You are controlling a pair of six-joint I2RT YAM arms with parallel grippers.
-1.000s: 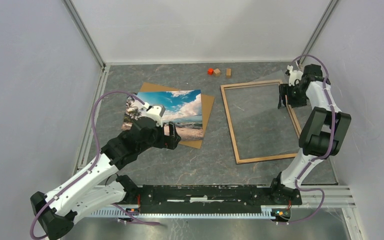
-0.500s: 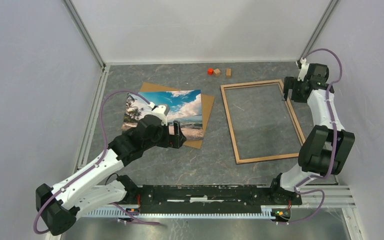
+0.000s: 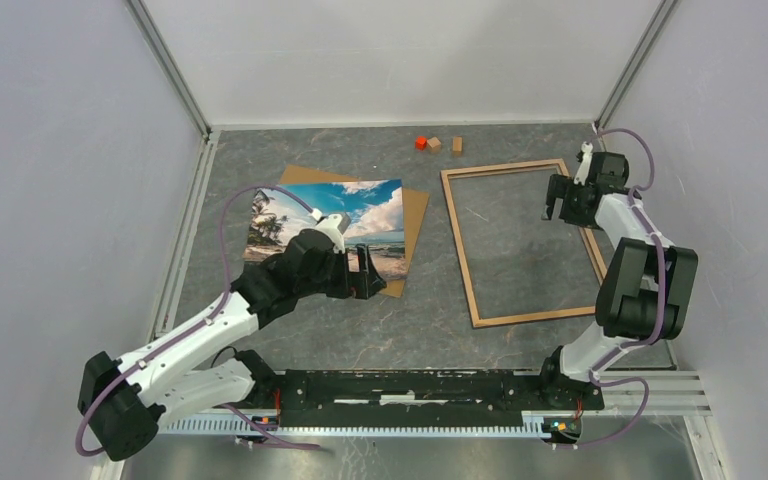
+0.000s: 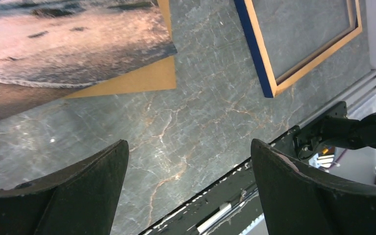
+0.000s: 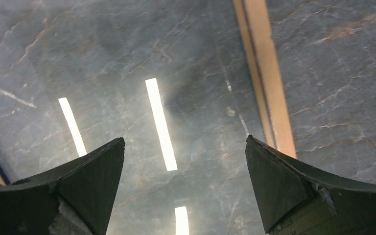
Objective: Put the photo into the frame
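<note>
Left end effector [image 3: 367, 272] spread, empty, by near corner of photo [image 3: 365, 212], seemingly not touching. Right end effector [image 3: 561, 203] spread over frame [image 3: 535, 316].

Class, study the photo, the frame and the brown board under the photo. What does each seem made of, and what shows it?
The photo: probably printed paper, thin and flat, finish unclear. The frame: looks like light wood, tan rails, outer side painted dark blue. The brown board: likely matte cardboard or fibreboard, plain and dull.
</note>
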